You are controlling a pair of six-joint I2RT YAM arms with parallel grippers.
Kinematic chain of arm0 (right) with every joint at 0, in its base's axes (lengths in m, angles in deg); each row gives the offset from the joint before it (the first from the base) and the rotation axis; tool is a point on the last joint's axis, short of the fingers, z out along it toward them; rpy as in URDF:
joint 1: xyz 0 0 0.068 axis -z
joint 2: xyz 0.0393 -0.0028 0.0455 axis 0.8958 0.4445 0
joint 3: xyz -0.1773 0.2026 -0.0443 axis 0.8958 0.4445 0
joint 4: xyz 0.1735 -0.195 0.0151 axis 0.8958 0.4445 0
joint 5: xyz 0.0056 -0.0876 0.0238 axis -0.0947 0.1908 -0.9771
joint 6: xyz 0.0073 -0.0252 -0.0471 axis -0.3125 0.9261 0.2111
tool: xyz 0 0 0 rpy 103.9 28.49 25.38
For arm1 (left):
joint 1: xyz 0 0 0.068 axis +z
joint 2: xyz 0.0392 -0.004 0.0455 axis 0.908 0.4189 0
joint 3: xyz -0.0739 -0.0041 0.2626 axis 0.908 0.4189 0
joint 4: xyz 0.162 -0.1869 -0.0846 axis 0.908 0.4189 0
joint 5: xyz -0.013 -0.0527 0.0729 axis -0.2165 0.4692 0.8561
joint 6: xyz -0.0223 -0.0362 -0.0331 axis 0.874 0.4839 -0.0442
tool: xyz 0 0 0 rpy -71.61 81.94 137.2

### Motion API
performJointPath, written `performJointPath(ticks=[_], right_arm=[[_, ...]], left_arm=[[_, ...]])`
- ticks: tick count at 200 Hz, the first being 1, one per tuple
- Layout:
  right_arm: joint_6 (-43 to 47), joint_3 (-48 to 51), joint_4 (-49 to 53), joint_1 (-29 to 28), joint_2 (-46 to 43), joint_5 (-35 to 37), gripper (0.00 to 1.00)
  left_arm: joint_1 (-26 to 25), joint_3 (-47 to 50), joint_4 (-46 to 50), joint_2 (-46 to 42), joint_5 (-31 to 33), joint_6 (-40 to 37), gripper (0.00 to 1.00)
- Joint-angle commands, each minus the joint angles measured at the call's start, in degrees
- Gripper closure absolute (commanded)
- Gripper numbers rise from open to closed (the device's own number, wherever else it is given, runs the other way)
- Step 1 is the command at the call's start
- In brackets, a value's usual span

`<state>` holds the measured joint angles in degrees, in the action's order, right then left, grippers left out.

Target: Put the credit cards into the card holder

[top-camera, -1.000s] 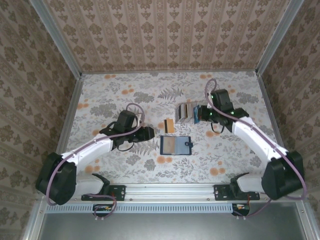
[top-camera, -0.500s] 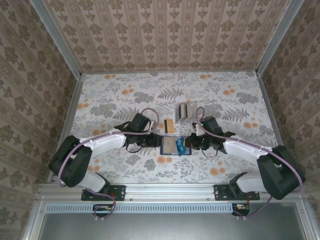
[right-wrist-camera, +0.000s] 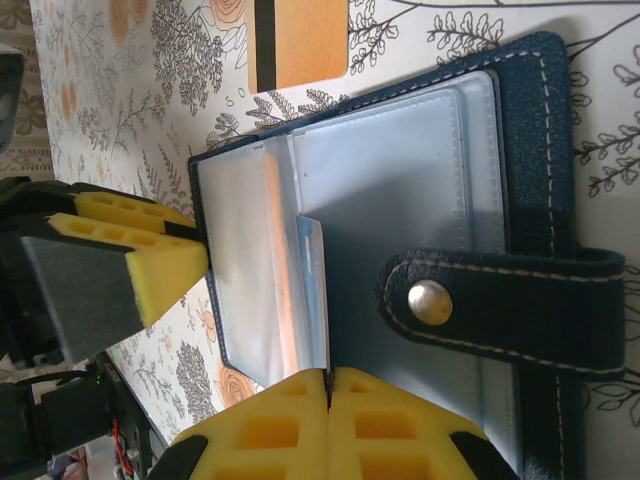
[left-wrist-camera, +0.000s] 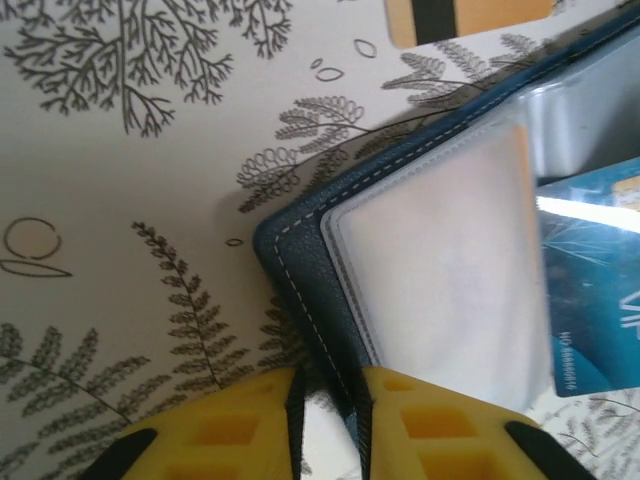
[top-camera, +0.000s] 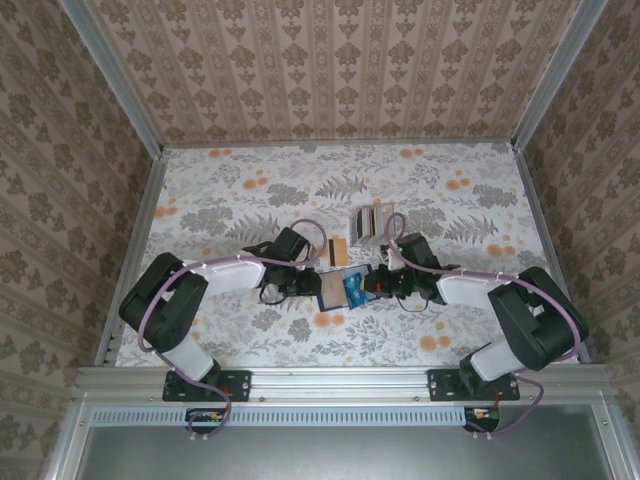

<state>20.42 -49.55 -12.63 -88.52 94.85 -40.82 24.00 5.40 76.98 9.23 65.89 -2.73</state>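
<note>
I see the card holder (top-camera: 332,290) lying open on the surface (top-camera: 230,190) between the two arms. My left fingers (left-wrist-camera: 240,430) are closing on the edge of its left cover. My right fingers (right-wrist-camera: 270,430) are pressed together on a blue card (right-wrist-camera: 315,300), held edge-on over the clear sleeves. A gold-orange card (top-camera: 338,252) lies just behind the holder.

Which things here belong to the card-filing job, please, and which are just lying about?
Job: card holder, left gripper closing on it; blue card in right gripper; gold-orange card; card stack.
Lying about: floral table cover; wallpapered walls; metal rail.
</note>
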Motion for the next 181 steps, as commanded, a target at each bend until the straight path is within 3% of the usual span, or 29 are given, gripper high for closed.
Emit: performJointPath(ticks=[1,67,181], right_arm=[[1.9,-0.6,-1.3,1.8,2.2,-2.9,1.0],[3.1,-3.0,-2.4,3.9,3.6,-7.4,1.0],[1.3,-3.4,-8.9,4.1,8.3,-10.8,1.0]], left_arm=[[-0.4,-1.6,2.9,1.4,3.3,-0.7,0.8],[-0.5,-1.6,4.7,2.7,6.2,-1.0,0.89],[-0.5,-2.3,6.1,3.0,6.9,-1.1,0.9]])
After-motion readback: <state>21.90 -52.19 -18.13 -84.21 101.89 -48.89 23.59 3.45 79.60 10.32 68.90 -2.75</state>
